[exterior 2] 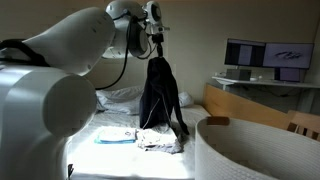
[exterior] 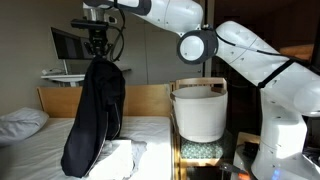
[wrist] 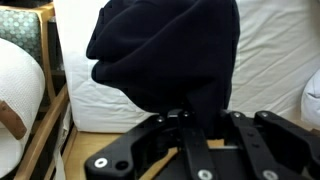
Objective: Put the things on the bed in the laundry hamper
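My gripper (wrist: 183, 120) is clamped tight on a bunched top fold of the black, soft fabric garment (wrist: 165, 55). The garment hangs limp straight below the jaws, over the white mattress (exterior: 40, 140). I judge it light and floppy, likely to swing, so bunched cloth is the right hold. Under its hem, near the bed's side edge, lies a pale crumpled cloth (exterior: 120, 155). Beyond that edge stands the round white laundry hamper (exterior: 198, 110).

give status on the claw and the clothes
Claw shut on dark garment, hanging over bed. White clothes not yet picked up. Hamper beside bed, path looks clear.
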